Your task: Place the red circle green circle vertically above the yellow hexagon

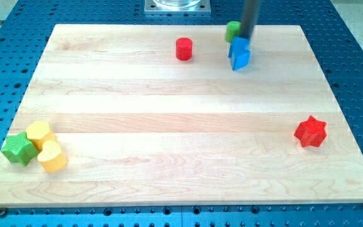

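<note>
The red circle [184, 48] stands near the view's top, left of centre-right. The green circle [232, 31] sits at the top edge of the board, partly hidden by my rod. My tip [247, 39] is right beside the green circle, on its right, and just above the blue block [239, 53]. The yellow hexagon [39, 133] lies at the view's bottom left, far from both circles.
A green star [18, 149] and a yellow heart [52, 157] touch the yellow hexagon at the bottom left. A red star [311, 132] lies at the right. The wooden board [169, 94] rests on a blue perforated table.
</note>
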